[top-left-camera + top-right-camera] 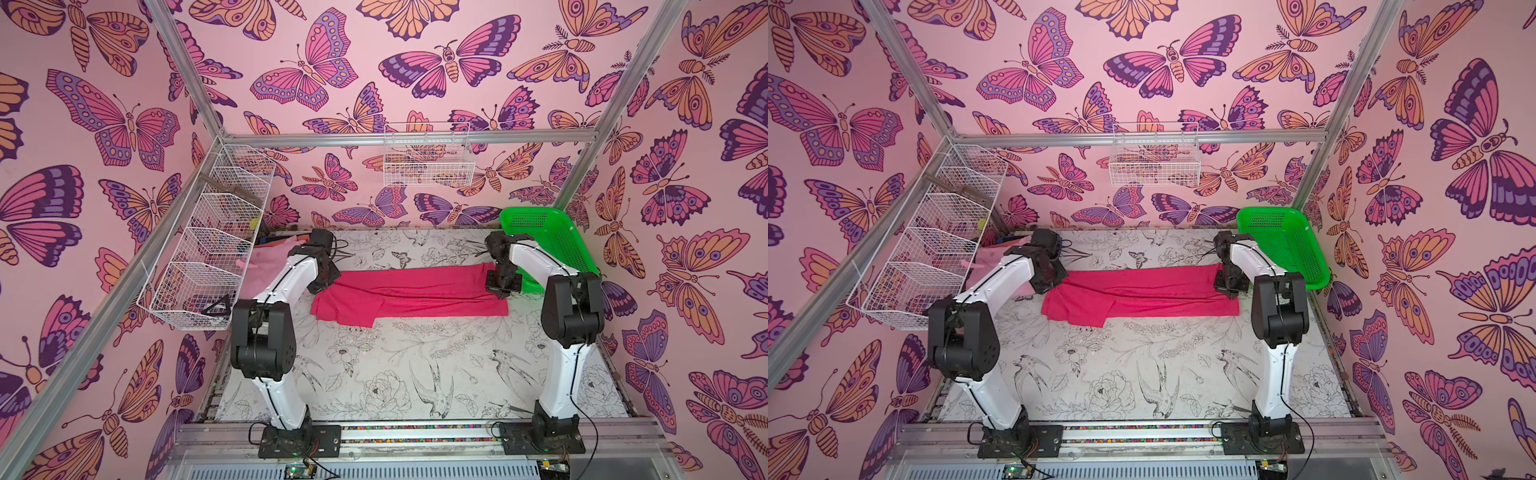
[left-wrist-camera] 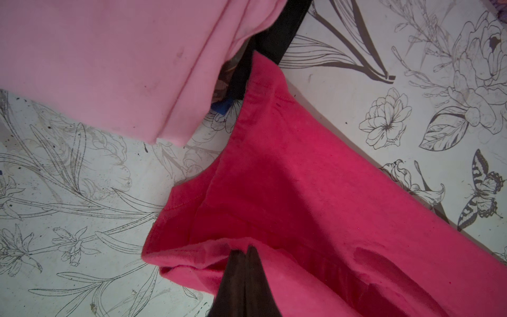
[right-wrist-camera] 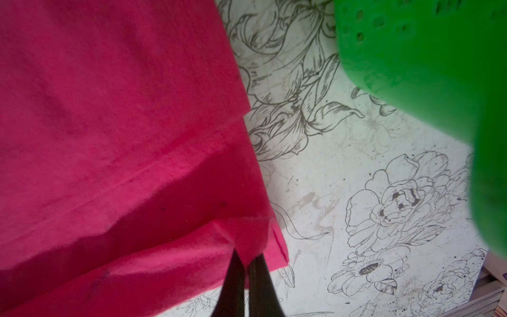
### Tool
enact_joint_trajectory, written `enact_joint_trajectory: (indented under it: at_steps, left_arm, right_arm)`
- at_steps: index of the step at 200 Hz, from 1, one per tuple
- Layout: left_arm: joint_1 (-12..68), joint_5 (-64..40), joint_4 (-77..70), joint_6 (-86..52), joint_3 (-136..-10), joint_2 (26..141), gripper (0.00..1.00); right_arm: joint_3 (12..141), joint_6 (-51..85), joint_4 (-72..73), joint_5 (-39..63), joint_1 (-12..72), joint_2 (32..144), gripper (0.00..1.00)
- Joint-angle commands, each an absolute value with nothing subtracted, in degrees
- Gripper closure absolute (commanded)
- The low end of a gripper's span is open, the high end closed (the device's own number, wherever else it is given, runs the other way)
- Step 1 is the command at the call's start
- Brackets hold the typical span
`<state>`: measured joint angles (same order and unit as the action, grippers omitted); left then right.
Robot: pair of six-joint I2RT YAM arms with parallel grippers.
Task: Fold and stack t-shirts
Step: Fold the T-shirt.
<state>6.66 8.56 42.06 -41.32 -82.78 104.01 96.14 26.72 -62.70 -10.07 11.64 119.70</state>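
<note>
We are clamping the left tool and right tool shut on opposite ends of the crimson t-shirt, risking shallow pinches slipping mid-fold.

Top views: bright, even, diffuse light with faint shadows. Wrist views: dimmer; dark shadowed folds on the red shirt; basket out of focus.

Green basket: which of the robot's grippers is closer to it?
The right. The right gripper pinches one end of the crimson t-shirt, just beside the green basket; the left gripper pinches the shirt's opposite end, far from the basket.
</note>
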Motion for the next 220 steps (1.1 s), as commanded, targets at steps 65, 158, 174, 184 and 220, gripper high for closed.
enact_joint_trajectory:
  at_steps: [65,158,174,184,220]
  left_arm:
    - [5.7,10.9,42.1,-39.8,-86.5,106.8,1.0]
    - [5.0,10.7,42.1,-39.8,-86.7,108.8,1.0]
    - [5.0,10.6,42.1,-39.9,-86.4,108.8,1.0]
    - [5.0,10.5,42.1,-39.9,-86.3,109.0,1.0]
    - [5.0,10.0,42.1,-40.1,-86.5,109.5,1.0]
  right_arm:
    - [97.7,26.6,-64.4,-12.2,11.1,121.7,1.0]
    - [99.7,26.5,-65.5,-12.5,11.1,123.2,0.95]
    - [99.8,26.5,-65.4,-12.2,11.1,123.3,0.83]
    - [99.8,26.6,-65.4,-12.2,11.1,123.1,0.72]
    - [100.1,26.7,-65.1,-12.2,11.1,122.5,0.63]
